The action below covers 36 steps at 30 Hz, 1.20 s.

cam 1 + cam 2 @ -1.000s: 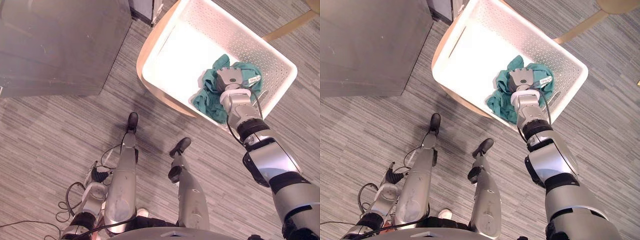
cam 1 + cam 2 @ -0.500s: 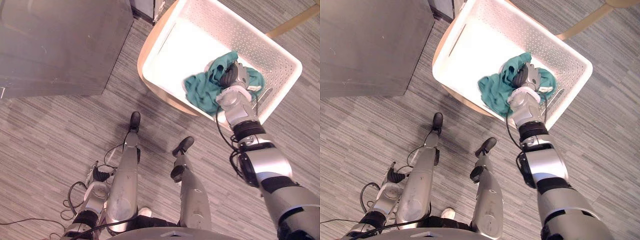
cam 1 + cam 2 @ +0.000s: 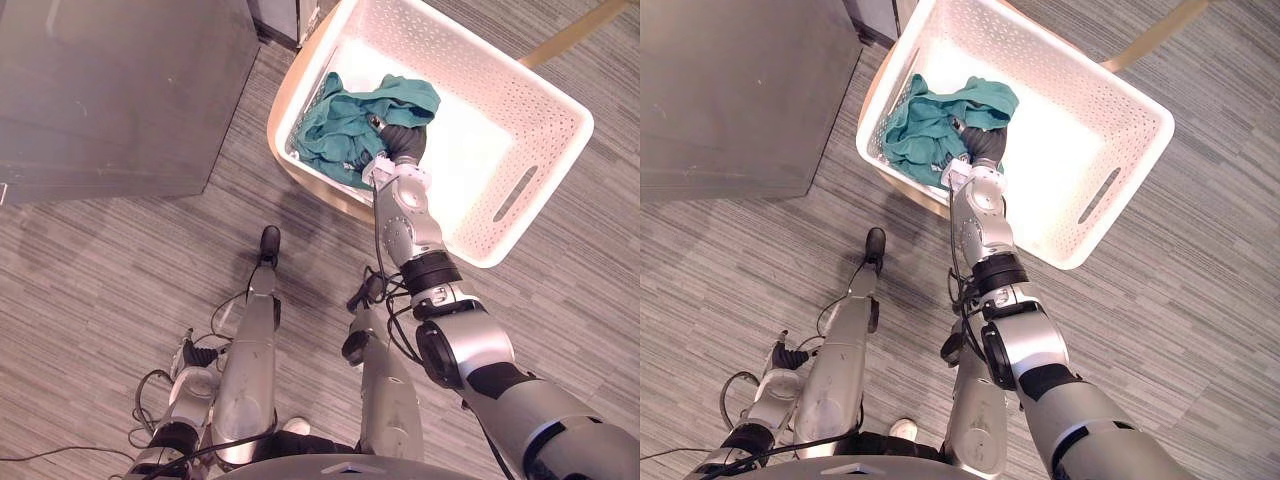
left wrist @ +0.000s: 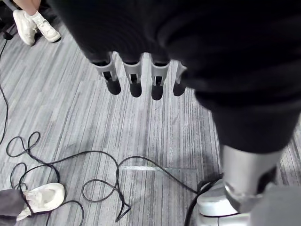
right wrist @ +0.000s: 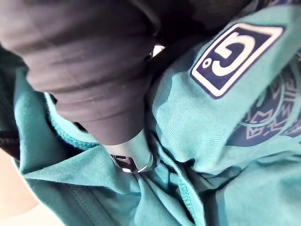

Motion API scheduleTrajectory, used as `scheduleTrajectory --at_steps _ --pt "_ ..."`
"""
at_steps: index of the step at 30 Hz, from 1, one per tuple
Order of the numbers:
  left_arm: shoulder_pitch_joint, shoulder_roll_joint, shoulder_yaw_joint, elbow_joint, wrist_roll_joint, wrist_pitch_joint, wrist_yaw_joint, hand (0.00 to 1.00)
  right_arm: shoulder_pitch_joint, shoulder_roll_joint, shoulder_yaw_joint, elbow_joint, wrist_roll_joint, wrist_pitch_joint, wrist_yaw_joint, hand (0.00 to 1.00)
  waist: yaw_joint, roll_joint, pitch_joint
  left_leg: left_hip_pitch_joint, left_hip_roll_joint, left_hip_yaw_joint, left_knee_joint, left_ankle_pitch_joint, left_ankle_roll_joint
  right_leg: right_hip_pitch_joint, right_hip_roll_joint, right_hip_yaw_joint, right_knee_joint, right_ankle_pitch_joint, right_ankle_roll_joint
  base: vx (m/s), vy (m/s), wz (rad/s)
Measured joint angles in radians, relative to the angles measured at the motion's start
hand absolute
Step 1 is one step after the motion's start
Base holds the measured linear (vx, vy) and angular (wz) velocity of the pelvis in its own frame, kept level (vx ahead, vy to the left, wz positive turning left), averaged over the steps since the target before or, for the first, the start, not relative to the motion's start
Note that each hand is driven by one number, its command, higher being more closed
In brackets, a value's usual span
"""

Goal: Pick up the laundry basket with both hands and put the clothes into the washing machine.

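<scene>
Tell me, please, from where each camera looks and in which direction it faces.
Left eye view: on the head, facing down at the floor; the right arm reaches into the white basket, right hand in the green clothes.
Right eye view: on the same head, set slightly aside; same scene, same arm.
Left wrist view: on the left wrist, facing the floor past the open left hand; a person's white shoes stand there.
Right wrist view: on the right wrist, close against the green clothes; its dark cover shows.
Shared: the eye views and the right wrist view show the green clothes.
</scene>
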Motion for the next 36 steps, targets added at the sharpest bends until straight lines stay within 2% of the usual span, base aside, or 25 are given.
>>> scheduleTrajectory --at_steps 8,14,19,23,24,28,30,31,33,34,36 --pt "0.014 0.0 0.005 -0.002 -0.026 -0.001 -0.004 0.0 -0.004 0.058 -0.006 -0.071 0.234 -0.097 0.013 1.0 -0.01 -0.006 -0.002 0.022 0.011 -0.01 -0.034 0.031 -0.007 0.024 0.015 -0.021 -0.013 0.008 -0.005 -0.01 -0.005 0.05" --pt "0.029 0.004 0.009 -0.005 -0.045 -0.002 -0.006 0.0 0.003 0.091 -0.008 -0.155 0.333 -0.153 0.033 1.0 -0.021 -0.016 -0.004 0.062 0.015 -0.01 -0.092 0.06 -0.015 0.038 0.018 -0.022 -0.012 0.009 -0.006 0.0 0.0 0.0" --pt "0.041 0.005 0.029 -0.007 -0.077 -0.005 -0.004 0.0 0.068 0.114 -0.009 -0.234 0.399 -0.166 0.053 1.0 -0.026 -0.034 -0.005 0.101 0.014 -0.008 -0.101 0.064 -0.013 0.072 0.014 -0.023 -0.009 0.008 -0.006 0.0 0.0 0.0" --pt "0.065 0.002 0.055 -0.022 -0.121 -0.005 -0.001 0.0 0.144 0.132 0.001 -0.363 0.449 -0.182 0.079 1.0 -0.028 -0.045 -0.007 0.16 0.013 -0.003 -0.124 0.063 -0.011 0.11 0.009 -0.02 0.008 -0.007 -0.005 0.0 -0.003 -0.01" --pt "0.105 -0.001 0.073 -0.075 -0.136 -0.004 0.001 0.0 0.177 0.132 0.019 -0.418 0.449 -0.185 0.087 1.0 -0.029 -0.059 -0.01 0.19 0.013 0.007 -0.135 0.065 -0.014 0.119 -0.004 -0.017 0.032 -0.022 -0.004 0.01 -0.006 -0.05" --pt "0.2 -0.031 0.138 -0.213 -0.155 0.001 0.017 0.0 0.276 0.133 0.029 -0.533 0.449 -0.181 0.107 1.0 -0.03 -0.066 -0.012 0.276 0.0 0.015 -0.163 0.065 -0.011 0.173 -0.027 -0.021 0.075 -0.059 0.009 0.03 -0.006 0.04" --pt "0.275 -0.045 0.17 -0.31 -0.165 0.002 0.027 0.0 0.34 0.138 0.03 -0.58 0.447 -0.178 0.117 1.0 -0.035 -0.075 -0.052 0.293 -0.011 0.014 -0.169 0.06 -0.01 0.178 -0.045 -0.024 0.11 -0.085 0.018 0.04 -0.001 0.2" --pt "0.293 -0.059 0.196 -0.439 -0.189 -0.002 0.027 0.0 0.39 0.138 0.028 -0.599 0.447 -0.176 0.12 1.0 -0.036 -0.075 -0.099 0.293 -0.023 0.002 -0.17 0.053 -0.016 0.178 -0.059 -0.038 0.135 -0.107 0.021 0.06 -0.007 0.35" --pt "0.281 -0.066 0.193 -0.572 -0.195 -0.029 0.027 0.0 0.44 0.154 0.039 -0.607 0.447 -0.168 0.125 1.0 -0.038 -0.074 -0.157 0.301 -0.035 -0.005 -0.18 0.051 -0.016 0.18 -0.077 -0.045 0.154 -0.119 0.033 0.08 -0.012 0.26" --pt "0.25 -0.068 0.18 -0.666 -0.193 -0.056 0.023 0.0 0.477 0.178 0.058 -0.608 0.447 -0.151 0.144 1.0 -0.049 -0.075 -0.205 0.319 -0.045 -0.001 -0.189 0.05 -0.01 0.192 -0.092 -0.045 0.157 -0.124 0.036 0.08 -0.005 0.07" --pt "0.225 -0.072 0.18 -0.742 -0.19 -0.074 0.019 0.0 0.495 0.193 0.087 -0.609 0.447 -0.13 0.162 1.0 -0.065 -0.073 -0.223 0.355 -0.058 0.012 -0.189 0.044 0.002 0.223 -0.106 -0.039 0.152 -0.125 0.038 0.07 0.018 -0.09"
